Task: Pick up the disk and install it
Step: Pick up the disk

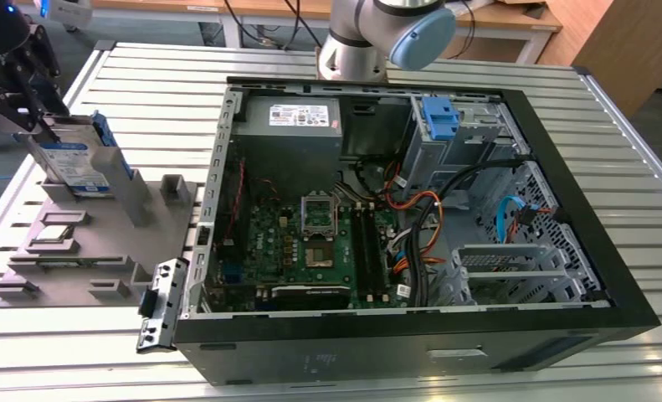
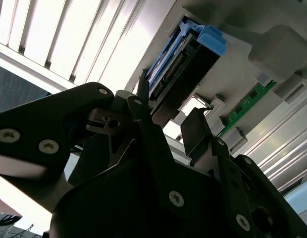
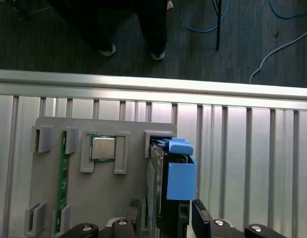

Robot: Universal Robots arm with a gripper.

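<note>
Found the disk (image 1: 79, 163) standing on edge in a slot of the grey holder (image 1: 96, 260). Placed that holder on the slatted metal desk (image 1: 141, 75), toward the exterior view's left and apart from the open computer case (image 1: 364, 356). Made out the blue-and-white label on the disk's broad face in the exterior view, and its blue frame (image 3: 179, 173) along the upper edge in the first wrist view.

Saw the gripper (image 1: 46, 126) hanging just above the disk. Saw the fingers (image 3: 199, 215) part open in both wrist views, one to each flat side of the disk. Could not say for certain whether either finger touched it; seemed to leave a thin gap on the side away from the frame's tab. Noted the disk not lifted, its lower edge seated in the slot.

Spotted on the same holder a processor chip (image 3: 102, 148) lying flat between two stops, and a green memory stick (image 3: 62, 183) set on edge near it.

Inside the case, saw the grey power supply (image 1: 303, 117) against the far wall, a spare blue bracket (image 1: 440, 117) in the drive cage beside it, the green mainboard (image 1: 308, 243) on the bottom and orange wires (image 1: 403, 199) looping across.

Caught a person's shoes (image 3: 110, 49) on the dark floor beyond the desk's edge.
</note>
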